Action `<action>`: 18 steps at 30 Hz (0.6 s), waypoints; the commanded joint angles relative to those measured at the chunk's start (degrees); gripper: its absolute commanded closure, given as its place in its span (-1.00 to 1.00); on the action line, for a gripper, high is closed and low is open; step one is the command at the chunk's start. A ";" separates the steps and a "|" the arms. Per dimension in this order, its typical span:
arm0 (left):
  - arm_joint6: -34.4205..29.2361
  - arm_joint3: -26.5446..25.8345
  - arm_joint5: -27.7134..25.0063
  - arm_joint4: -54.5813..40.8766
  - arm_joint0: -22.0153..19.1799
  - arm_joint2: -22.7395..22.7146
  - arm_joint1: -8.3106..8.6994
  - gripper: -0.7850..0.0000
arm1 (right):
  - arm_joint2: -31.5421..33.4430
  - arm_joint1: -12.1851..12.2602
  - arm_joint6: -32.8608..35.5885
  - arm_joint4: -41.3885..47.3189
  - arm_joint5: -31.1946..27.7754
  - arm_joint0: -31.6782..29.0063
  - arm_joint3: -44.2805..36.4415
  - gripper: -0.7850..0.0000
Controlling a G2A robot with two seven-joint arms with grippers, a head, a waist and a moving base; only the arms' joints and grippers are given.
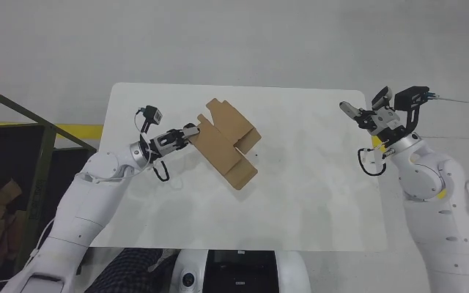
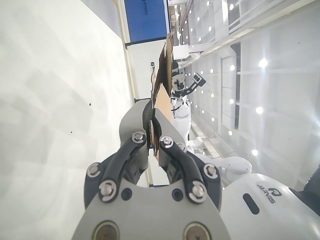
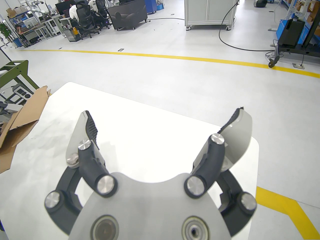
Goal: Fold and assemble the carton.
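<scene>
The left claw (image 1: 195,131) is clamped on an edge of the carton (image 1: 229,146); the carton stretches from it toward the right claw (image 3: 162,116), which gapes empty, well apart.

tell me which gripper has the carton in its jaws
The left gripper: its jaws are shut on one edge of the carton. The right gripper sits apart by a corner of the table, jaws wide open and holding nothing.
</scene>
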 commanded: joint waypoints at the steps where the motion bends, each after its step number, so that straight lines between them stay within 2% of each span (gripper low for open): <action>1: -0.42 1.70 -0.28 0.52 -2.63 1.97 -0.60 1.00 | 0.00 0.00 0.00 0.00 0.00 0.00 0.00 -1.00; 10: -4.31 9.85 -3.93 0.44 -14.00 8.29 -3.35 1.00 | 0.00 0.00 0.00 0.00 0.00 0.00 0.00 -1.00; 15: -4.93 12.80 -5.62 -0.93 -17.07 10.14 -4.55 1.00 | -0.01 -0.05 0.22 0.68 0.53 -0.23 -0.30 -1.00; 18: -4.67 14.14 -6.36 -1.42 -17.84 10.84 -5.09 1.00 | -0.58 -0.22 2.81 7.44 -0.44 -0.42 -0.38 -1.00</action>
